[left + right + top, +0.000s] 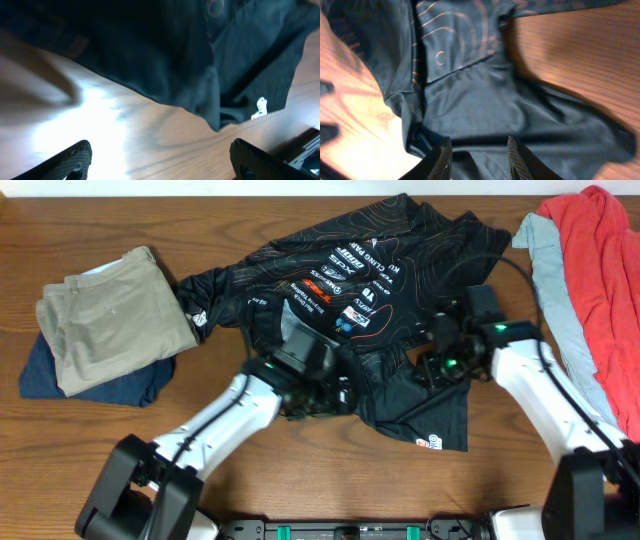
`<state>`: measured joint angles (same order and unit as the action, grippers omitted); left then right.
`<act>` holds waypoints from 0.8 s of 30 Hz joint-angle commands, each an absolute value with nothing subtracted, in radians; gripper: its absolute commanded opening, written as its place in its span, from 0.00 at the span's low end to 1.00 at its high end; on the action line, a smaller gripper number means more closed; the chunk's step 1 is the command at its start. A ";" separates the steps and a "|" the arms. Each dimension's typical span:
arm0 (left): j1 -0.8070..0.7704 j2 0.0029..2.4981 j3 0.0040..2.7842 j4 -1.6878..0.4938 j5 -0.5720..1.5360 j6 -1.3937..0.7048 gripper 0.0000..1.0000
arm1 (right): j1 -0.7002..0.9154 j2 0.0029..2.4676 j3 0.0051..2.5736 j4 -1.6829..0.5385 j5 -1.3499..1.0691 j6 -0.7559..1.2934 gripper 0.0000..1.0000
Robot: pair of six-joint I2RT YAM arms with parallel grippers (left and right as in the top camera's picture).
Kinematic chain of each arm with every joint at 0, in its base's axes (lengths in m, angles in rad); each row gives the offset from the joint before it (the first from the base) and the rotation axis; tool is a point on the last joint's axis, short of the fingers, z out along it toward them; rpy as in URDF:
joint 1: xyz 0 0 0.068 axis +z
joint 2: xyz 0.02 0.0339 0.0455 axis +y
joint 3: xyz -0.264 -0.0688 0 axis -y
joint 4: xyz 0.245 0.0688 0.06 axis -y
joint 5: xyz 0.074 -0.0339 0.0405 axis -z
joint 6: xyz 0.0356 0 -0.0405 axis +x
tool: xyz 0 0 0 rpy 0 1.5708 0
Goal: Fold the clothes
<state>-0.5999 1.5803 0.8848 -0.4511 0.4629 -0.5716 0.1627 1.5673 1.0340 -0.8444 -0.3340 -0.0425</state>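
Note:
The clothes are one black jersey (370,270) with copper contour lines and small logos, spread unevenly across the middle of the table. My left gripper (322,390) hovers at its lower left hem. In the left wrist view that gripper (162,160) is wide open over bare wood, with the jersey's edge (175,50) just beyond the fingertips and nothing between them. My right gripper (427,370) is over the jersey's right part. In the right wrist view it (480,160) stands partly open, its fingers straddling a rumpled fold of the jersey (470,100) without pinching it.
Khaki trousers (110,315) lie folded on a navy garment (100,385) at the left. A red garment (600,240) and a pale grey one (560,290) are heaped at the right edge. Bare wood of the table (100,220) shows around the jersey.

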 commanded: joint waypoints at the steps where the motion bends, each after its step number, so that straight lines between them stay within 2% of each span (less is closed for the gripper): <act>1: -0.687 1.584 0.881 -0.429 0.331 -0.729 0.89 | 0.124 1.525 1.053 -0.858 -0.318 -0.007 0.36; 6: -0.799 1.607 0.881 -0.371 0.197 -0.846 0.88 | 0.101 1.517 1.053 -0.883 -0.318 -0.004 0.36; 13: -0.866 1.733 0.881 -0.238 0.192 -0.968 0.86 | 0.101 1.517 1.053 -0.889 -0.318 -0.004 0.35; 17: -0.890 1.797 0.881 -0.142 0.208 -0.987 0.77 | 0.101 1.517 1.053 -0.889 -0.318 -0.004 0.35; 21: -0.904 1.810 0.881 -0.125 0.209 -0.993 0.56 | 0.101 1.517 1.053 -0.888 -0.318 -0.004 0.35; 24: -0.907 1.810 0.881 -0.126 0.208 -0.993 0.50 | 0.101 1.517 1.053 -0.883 -0.318 -0.004 0.35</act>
